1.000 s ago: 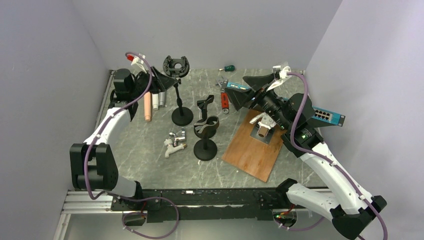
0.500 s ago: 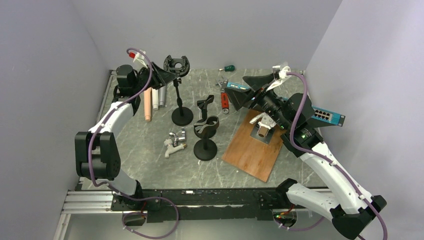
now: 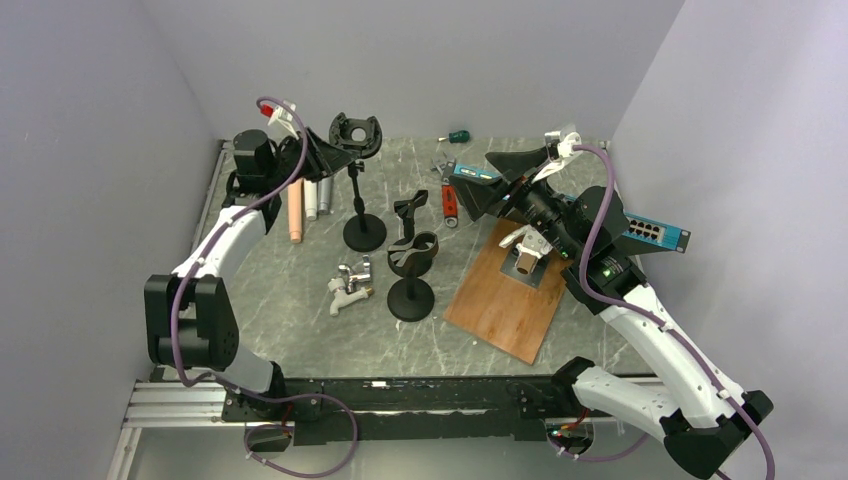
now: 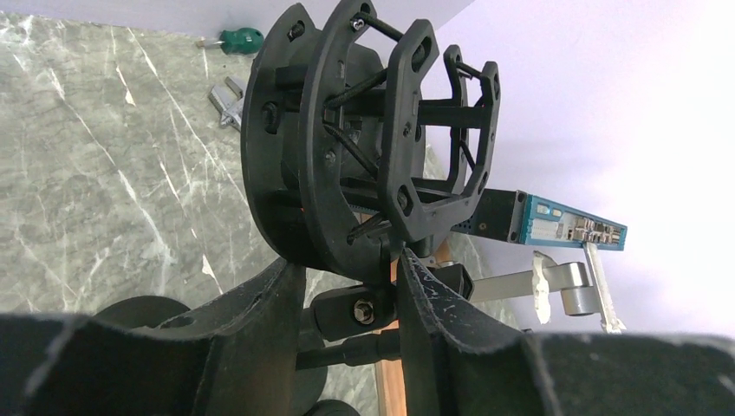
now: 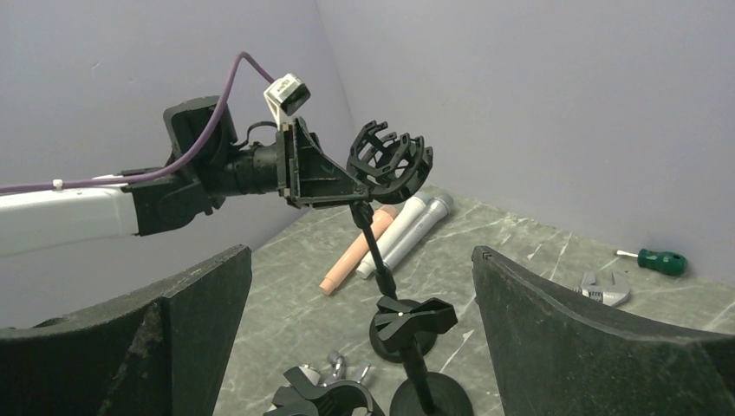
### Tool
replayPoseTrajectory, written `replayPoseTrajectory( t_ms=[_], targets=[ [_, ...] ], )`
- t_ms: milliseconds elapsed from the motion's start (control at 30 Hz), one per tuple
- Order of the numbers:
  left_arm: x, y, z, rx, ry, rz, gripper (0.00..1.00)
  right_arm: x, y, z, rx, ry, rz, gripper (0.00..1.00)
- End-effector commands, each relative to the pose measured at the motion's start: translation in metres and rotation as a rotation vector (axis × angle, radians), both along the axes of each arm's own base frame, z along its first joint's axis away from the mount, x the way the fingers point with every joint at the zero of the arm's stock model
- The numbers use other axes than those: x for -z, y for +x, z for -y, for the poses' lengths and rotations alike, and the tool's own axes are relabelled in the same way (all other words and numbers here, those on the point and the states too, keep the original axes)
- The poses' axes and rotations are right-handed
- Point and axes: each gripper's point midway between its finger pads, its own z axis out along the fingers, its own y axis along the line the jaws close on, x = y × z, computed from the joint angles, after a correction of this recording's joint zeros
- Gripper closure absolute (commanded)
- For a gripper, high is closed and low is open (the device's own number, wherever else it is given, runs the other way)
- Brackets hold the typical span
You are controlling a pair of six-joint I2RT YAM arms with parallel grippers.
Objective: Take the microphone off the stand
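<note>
Room: plain lavender walls (image 3: 420,60) close in the left, back and right sides.
Bench (image 3: 300,335): grey marble with pale veins, a metal rail (image 3: 170,405) along its near edge.
Left pincer (image 3: 322,152): high at the back left, fingers (image 4: 260,347) narrowed round the swivel joint (image 4: 360,308) under the shock mount; whether they press it I cannot tell.
Microphones (image 3: 310,203): three (pink, white and grey) lying side by side on the bench just left of the stand, apart from the mount.
Stand (image 3: 364,232): upright on a round base, shock mount (image 3: 353,133) tilted on top.
Middle: a chrome tap (image 3: 349,283) lies beside a second stand (image 3: 410,297).
Wooden board (image 3: 508,297): flat, right of centre.
Right pincer (image 3: 495,180): released, fingers spread wide, aloft over the board's far end.
Network switch (image 3: 650,231): blue, by the right wall.
</note>
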Motion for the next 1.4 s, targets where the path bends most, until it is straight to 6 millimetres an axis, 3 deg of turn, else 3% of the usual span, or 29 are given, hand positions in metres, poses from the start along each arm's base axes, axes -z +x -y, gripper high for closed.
replayPoseTrajectory(
  t_ms=[0,667,900,1000,1067,1200,1367],
  targets=[
    [0.094,-0.012,-0.018,-0.050,0.172,-0.220,0.66,-0.013,-0.004,0.002,-0.001,0.022,0.040,0.00],
    [0.166,-0.018,-0.018,-0.086,0.184,-0.394,0.68,-0.019,-0.015,0.020,0.044,0.026,0.065,0.00],
    [0.166,-0.017,-0.020,-0.101,0.206,-0.398,0.66,-0.019,-0.017,0.023,0.057,0.022,0.071,0.00],
    [0.151,-0.018,-0.024,-0.110,0.232,-0.383,0.61,-0.019,-0.017,0.025,0.063,0.018,0.070,0.00],
    [0.131,-0.015,-0.027,-0.119,0.258,-0.343,0.55,-0.020,-0.017,0.026,0.070,0.018,0.071,0.00],
    [0.074,-0.012,-0.034,-0.152,0.294,-0.222,0.38,-0.022,-0.017,0.030,0.085,0.015,0.071,0.00],
    [-0.019,-0.018,-0.038,-0.188,0.295,-0.019,0.25,-0.012,-0.007,0.040,0.161,-0.011,0.010,0.00]
  ],
)
